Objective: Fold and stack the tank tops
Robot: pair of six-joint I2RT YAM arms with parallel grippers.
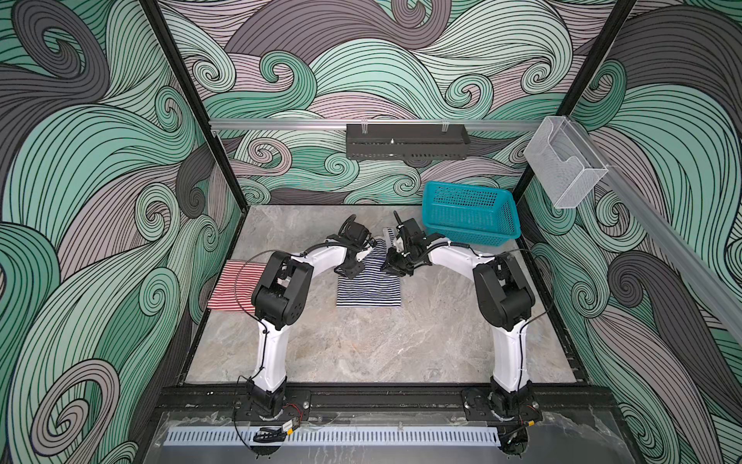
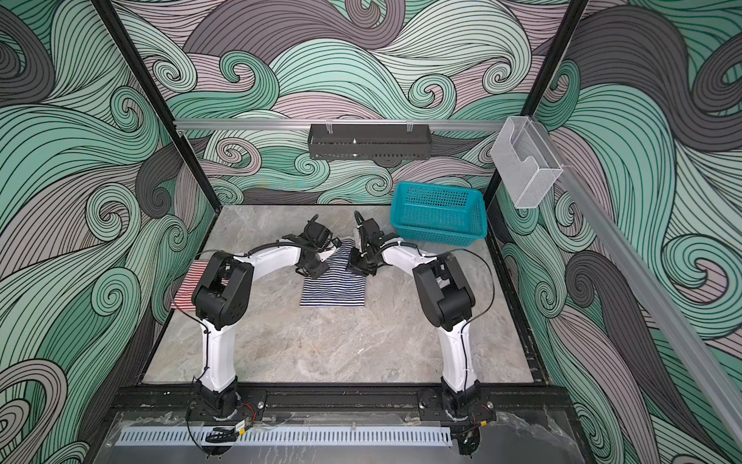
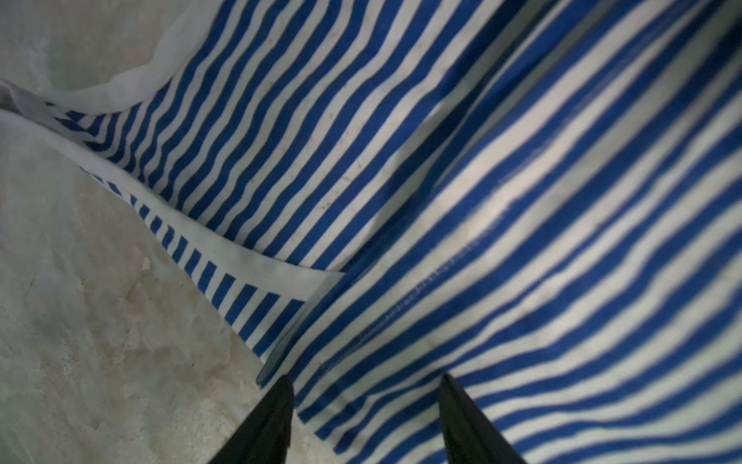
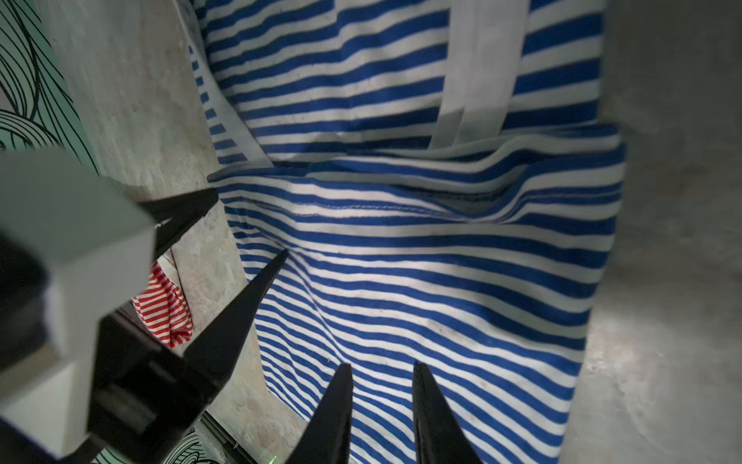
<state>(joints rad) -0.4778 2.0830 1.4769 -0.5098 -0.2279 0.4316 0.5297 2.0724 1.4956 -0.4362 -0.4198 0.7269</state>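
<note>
The navy-and-white tank top (image 1: 369, 289) (image 2: 333, 291) lies mid-table, partly folded, with its hem layer lapped over the body (image 4: 401, 261). My left gripper (image 1: 350, 270) (image 3: 366, 379) hovers open over the top's far left edge, striped cloth (image 3: 401, 160) showing between its fingers. At the far right edge my right gripper (image 1: 395, 267) (image 4: 382, 364) has its jaws a little apart above the fabric, pinching nothing. The left gripper's fingers (image 4: 241, 313) also show in the right wrist view. The red-and-white tank top (image 1: 233, 285) (image 2: 186, 289) (image 4: 162, 309) lies folded at the left, half hidden by the left arm.
A teal mesh basket (image 1: 461, 235) (image 2: 437, 231) stands at the back right, close behind the right arm. A black rack (image 1: 405, 140) hangs on the back wall and a clear holder (image 1: 562, 164) on the right rail. Bare marble table (image 1: 381, 345) lies in front.
</note>
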